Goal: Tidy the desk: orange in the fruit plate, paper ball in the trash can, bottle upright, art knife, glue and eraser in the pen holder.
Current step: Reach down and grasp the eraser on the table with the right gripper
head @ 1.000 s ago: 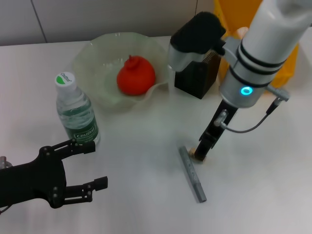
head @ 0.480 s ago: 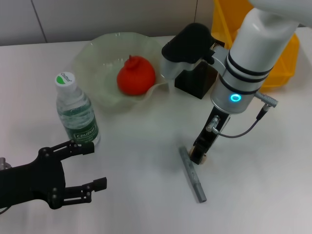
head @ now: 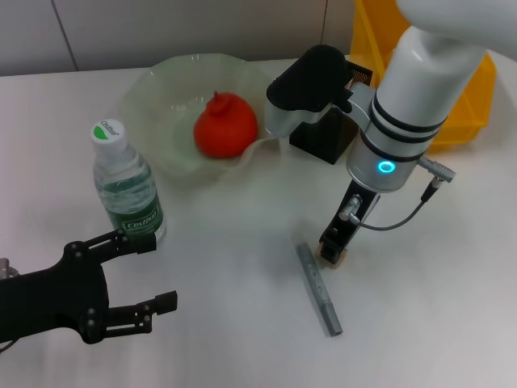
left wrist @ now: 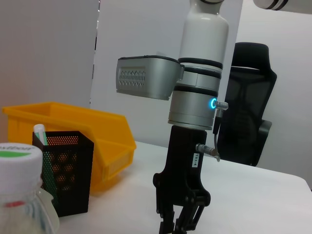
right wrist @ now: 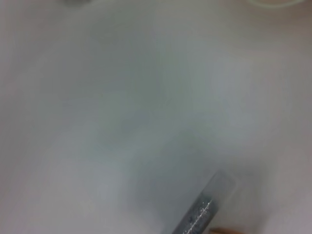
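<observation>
At the lower left of the head view the left tool [head: 137,275] hangs parked with its fingers wide and nothing between them, just below the bottle [head: 125,182], which stands upright already. In the lower middle the knife [head: 318,288] lies flat on the surface [head: 226,323]. Just beside its upper end, the right tool [head: 332,250] reaches straight down over the eraser [head: 337,260], fingers narrow around it, probably to pinch it for the holder [head: 331,133]. Whether they grip it, I cannot tell. Farther up, the orange [head: 225,125] sits in the plate [head: 153,101], and the bin [head: 452,89] stands at the upper right. Since one second ago the right arm has swung left and lower in the frame, uncovering the bin, while its fingertips stayed at the eraser.
</observation>
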`<state>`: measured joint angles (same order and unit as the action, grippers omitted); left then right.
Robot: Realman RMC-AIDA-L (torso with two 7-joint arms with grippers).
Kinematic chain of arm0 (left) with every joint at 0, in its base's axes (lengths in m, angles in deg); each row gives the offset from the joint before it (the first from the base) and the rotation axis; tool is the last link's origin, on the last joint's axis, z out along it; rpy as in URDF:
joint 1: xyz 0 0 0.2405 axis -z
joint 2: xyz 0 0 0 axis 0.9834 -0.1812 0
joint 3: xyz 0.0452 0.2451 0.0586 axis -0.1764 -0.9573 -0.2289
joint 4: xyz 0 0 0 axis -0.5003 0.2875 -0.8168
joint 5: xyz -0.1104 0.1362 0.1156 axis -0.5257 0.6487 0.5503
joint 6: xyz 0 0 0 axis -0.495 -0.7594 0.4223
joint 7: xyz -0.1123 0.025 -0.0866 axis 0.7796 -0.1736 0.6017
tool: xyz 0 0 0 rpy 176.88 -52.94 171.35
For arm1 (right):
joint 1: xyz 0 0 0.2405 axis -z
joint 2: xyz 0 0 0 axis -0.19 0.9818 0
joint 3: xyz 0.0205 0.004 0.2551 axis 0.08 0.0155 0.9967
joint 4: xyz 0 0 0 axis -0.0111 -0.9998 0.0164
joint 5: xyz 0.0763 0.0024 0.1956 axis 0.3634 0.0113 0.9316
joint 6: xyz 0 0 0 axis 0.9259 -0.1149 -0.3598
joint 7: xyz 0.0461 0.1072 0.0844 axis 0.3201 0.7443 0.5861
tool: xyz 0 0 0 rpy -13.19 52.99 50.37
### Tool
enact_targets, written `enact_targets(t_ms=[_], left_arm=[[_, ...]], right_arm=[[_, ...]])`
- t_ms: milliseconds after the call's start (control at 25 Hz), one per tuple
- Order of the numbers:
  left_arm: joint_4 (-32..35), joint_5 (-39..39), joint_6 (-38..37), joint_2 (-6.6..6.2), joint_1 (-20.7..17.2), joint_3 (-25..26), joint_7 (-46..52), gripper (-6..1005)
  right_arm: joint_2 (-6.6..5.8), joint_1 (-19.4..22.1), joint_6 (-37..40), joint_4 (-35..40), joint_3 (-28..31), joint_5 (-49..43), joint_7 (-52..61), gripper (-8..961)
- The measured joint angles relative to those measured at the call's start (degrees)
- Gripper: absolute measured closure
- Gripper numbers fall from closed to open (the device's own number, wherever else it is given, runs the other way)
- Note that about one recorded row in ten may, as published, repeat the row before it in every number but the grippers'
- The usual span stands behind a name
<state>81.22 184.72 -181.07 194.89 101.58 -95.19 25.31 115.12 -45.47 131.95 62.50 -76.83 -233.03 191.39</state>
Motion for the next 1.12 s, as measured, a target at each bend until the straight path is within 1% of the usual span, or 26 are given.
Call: enact_targets(t_ms=[360,680,880,1120], left_arm=[[0.0,-0.11,0.31,0.0,0.05,0.0,0.1,133],[0.0,-0.21,0.75,0.0,0.22,-0.14,0.42,133],[0.0,-0.18,0.85,0.0,0.31,-0.2,0.42,133],[0.0,-0.14,0.85,0.0,0.31,-0.21,0.42,133]], right_arm=[[0.0,-0.16,-1.01,-0.45,-0.11,1.09,-0.65,715],[-0.01,-0.24,-1.27,-0.62,-2.06,1.52,-0.66,719],[-0.06,-0.32,-0.87,0.03,-2.36,3.22,-0.5,749],[-0.05,-0.78,-0.79,-0.86,-2.57,3.11,-0.04,599]])
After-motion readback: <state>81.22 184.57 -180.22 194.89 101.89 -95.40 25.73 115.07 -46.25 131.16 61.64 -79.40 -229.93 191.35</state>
